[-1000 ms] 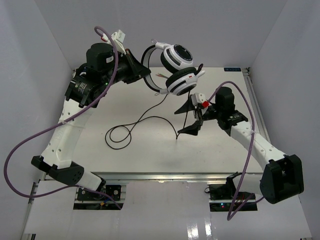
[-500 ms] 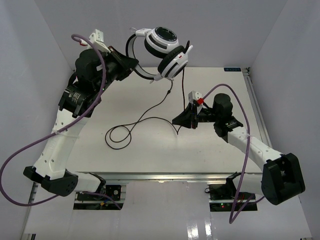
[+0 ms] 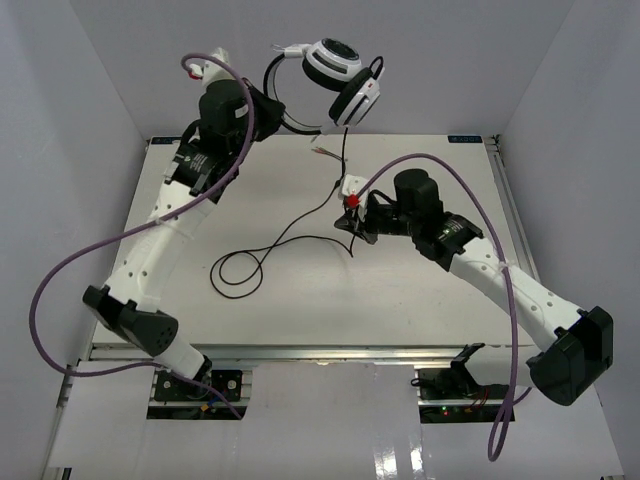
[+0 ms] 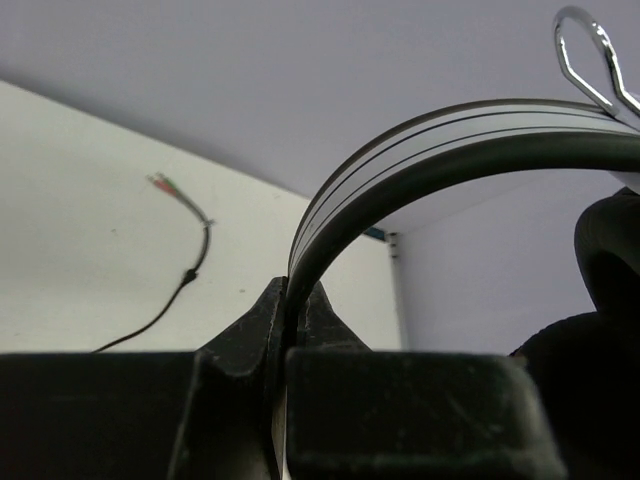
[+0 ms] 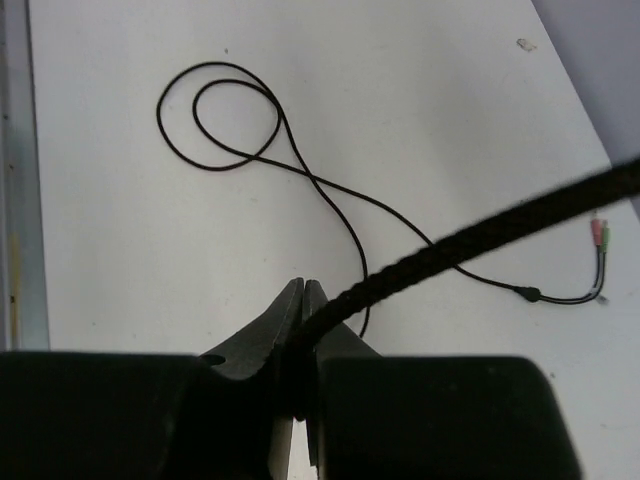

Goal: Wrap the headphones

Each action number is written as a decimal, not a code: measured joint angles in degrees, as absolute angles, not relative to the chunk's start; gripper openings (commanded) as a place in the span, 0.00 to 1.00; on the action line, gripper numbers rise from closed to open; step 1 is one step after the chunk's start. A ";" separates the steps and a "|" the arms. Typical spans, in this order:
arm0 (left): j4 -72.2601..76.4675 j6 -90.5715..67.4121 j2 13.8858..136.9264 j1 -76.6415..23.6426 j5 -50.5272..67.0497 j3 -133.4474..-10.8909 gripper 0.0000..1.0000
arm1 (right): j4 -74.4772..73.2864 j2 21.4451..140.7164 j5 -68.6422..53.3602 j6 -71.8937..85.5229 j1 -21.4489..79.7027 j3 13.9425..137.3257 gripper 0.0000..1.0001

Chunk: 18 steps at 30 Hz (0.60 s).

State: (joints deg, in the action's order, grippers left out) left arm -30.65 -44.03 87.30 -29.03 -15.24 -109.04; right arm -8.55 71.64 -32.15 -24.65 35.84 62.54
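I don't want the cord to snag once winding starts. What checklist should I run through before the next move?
1. Left gripper shut on the headband of the headphones: ok.
2. Right gripper shut on the cord: ok.
3. Headphones held clear of the table: ok.
4. Slack loop free of knots: cannot tell; it crosses itself.
5. Plug end lying loose on the table, away from both grippers: ok.

White table [image 3: 300, 310]; pale walls [image 3: 100, 80] on three sides; metal rail [image 3: 330, 352] along near edge.
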 measured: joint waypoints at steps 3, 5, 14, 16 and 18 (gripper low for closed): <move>-31.55 -41.31 93.05 -28.99 -16.59 -109.30 0.00 | -15.70 71.71 -20.22 -32.01 40.97 65.77 0.08; -32.91 -38.91 96.72 -28.99 -17.40 -108.58 0.00 | -19.22 71.70 -12.82 -36.23 43.57 66.30 0.08; -36.97 -28.40 102.24 -29.63 -15.13 -93.91 0.00 | -28.64 73.07 13.09 -51.77 47.75 70.43 0.08; -37.02 -26.34 102.21 -30.71 -13.61 -89.92 0.00 | -28.48 73.72 16.70 -53.94 47.70 71.21 0.08; -36.58 -24.24 102.06 -32.35 -11.78 -85.90 0.00 | -28.05 74.79 19.37 -55.57 47.33 71.88 0.08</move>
State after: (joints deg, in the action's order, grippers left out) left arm -36.58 -24.24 102.06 -32.35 -11.78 -85.90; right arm -28.05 74.79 19.37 -55.57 47.33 71.88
